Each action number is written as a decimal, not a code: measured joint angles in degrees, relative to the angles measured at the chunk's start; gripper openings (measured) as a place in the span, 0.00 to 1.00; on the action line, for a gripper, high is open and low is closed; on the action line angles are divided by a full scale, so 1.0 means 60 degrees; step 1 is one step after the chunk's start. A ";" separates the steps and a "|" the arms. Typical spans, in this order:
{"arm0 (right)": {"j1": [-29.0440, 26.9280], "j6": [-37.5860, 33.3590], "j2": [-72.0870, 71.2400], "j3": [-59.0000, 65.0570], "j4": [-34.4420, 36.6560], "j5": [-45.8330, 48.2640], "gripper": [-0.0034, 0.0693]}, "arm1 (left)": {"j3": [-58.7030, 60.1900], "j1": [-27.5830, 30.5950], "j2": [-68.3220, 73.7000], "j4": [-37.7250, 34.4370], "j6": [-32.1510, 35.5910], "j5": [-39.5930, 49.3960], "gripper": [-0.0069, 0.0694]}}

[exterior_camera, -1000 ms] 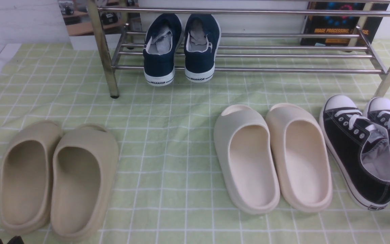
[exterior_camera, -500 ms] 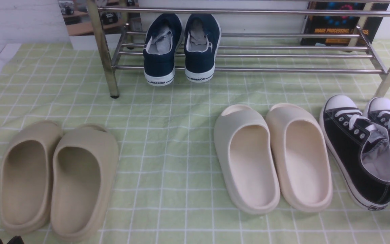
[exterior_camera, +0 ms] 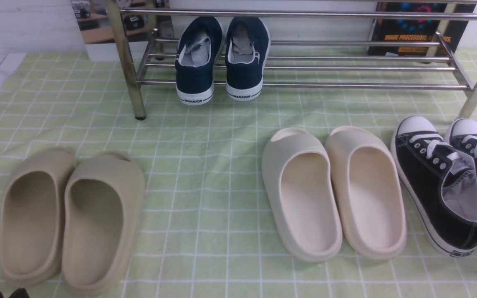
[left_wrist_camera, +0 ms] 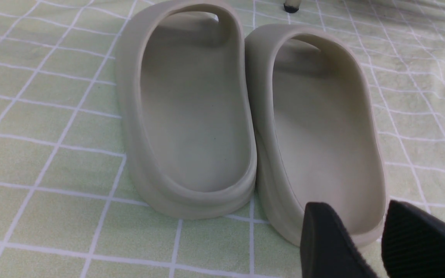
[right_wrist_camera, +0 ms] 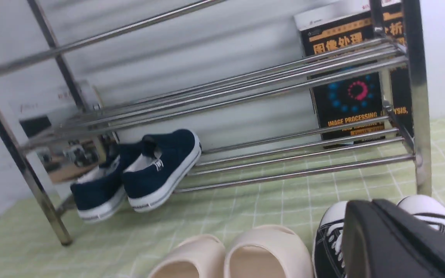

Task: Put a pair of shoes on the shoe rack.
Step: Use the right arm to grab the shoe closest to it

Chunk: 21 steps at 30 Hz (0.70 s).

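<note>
On a green-checked bench the black sneakers point toes-first at the shoe rack; left gripper parted, right gripper unclear.

The pair of shoes, black canvas low-tops with white toe caps, laces and soles, stands upright, side by side, toes towards the shoe rack, just before its right leg, off its chrome bars.
</note>
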 joint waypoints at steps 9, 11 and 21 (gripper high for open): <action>0.0000 0.0026 0.4625 -0.4061 -0.2638 0.5079 0.04 | 0.0000 0.0000 0.0000 0.0000 0.0000 0.0000 0.40; 0.0000 0.0334 0.5957 -0.5099 -0.3280 0.6622 0.04 | 0.0000 0.0000 0.0000 0.0000 0.0000 0.0000 0.40; 0.0635 0.0881 0.9974 -0.6863 -0.4283 0.7903 0.06 | 0.0000 0.0000 0.0000 -0.0003 0.0000 0.0000 0.40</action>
